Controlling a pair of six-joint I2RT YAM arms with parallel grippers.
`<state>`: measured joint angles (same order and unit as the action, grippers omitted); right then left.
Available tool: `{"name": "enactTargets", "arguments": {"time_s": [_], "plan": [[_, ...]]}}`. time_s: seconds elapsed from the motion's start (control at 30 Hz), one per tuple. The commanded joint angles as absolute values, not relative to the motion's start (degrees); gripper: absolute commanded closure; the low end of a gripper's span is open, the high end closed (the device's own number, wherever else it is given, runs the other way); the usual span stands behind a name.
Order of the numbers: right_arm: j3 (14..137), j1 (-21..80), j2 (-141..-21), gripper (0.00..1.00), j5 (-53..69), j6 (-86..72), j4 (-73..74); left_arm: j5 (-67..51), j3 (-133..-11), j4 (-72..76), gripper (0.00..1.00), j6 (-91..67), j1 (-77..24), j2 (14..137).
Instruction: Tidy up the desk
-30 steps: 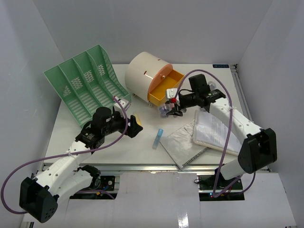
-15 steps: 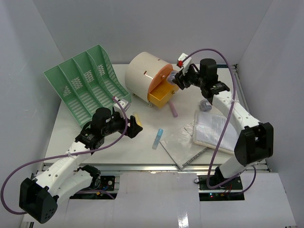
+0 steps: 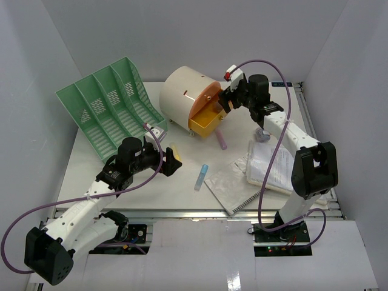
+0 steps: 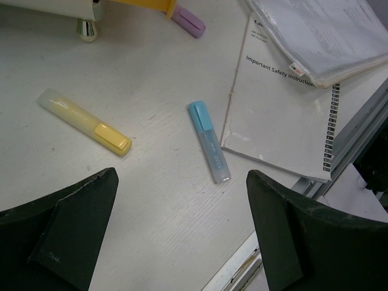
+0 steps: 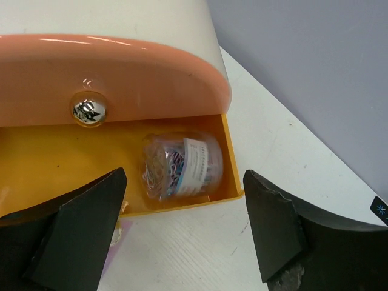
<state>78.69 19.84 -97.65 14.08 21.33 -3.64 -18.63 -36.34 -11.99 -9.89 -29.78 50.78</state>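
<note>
Clip jar (image 5: pixel 182 167) in drawer (image 5: pixel 48 159) — right pincer (image 5: pixel 183 206) spread

The desk (image 3: pixel 182 182) is plain white. The slotted file rack (image 3: pixel 109 112) is mint green, patterned with rows of slits. The drum-shaped drawer unit (image 3: pixel 180 91) is cream, with a peach-orange face (image 5: pixel 109 66), a mirror-bright chrome knob (image 5: pixel 89 109) and a deep yellow drawer (image 5: pixel 48 163). The clear jar (image 5: pixel 182 165) shows multicoloured paper clips and a white label. There's a pale yellow highlighter (image 4: pixel 85 121), a light blue highlighter (image 4: pixel 209 141) and a lilac highlighter (image 4: pixel 189 21). The spiral-bound booklet (image 4: pixel 279 121) is white with black lettering.
</note>
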Motion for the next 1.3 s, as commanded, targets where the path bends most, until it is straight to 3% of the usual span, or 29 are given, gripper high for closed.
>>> {"name": "enactTargets", "arguments": {"time_s": [0.0, 0.17, 0.37, 0.57, 0.8, 1.27], "plan": [[81.55, 18.57, -95.04, 0.11, 15.41, 19.83, -7.5, -18.7, -36.46, -11.71, 0.02, -9.23, -29.87, 49.39], [80.96, 14.63, -92.16, 0.08, 18.91, 16.68, -5.24, -18.8, -36.46, -11.78, 0.02, -9.23, -29.87, 49.21], [78.63, 7.43, -90.35, 0.06, 23.66, 19.66, 9.19, -18.96, -36.33, -11.75, 0.02, -9.23, -29.88, 48.63], [74.63, 3.08, -90.65, 0.02, 15.6, 24.64, 20.7, -19.51, -36.39, -11.69, 0.02, -9.32, -29.85, 48.8], [70.31, 2.66, -92.37, 0.03, 9.67, 27.79, 22.34, -19.7, -36.22, -11.6, 0.02, -9.4, -29.87, 49.13], [71.68, 2.24, -104.43, 0.03, 7.12, 15.44, 20.92, -19.6, -36.21, -11.6, 0.02, -9.36, -29.84, 48.91]]}}
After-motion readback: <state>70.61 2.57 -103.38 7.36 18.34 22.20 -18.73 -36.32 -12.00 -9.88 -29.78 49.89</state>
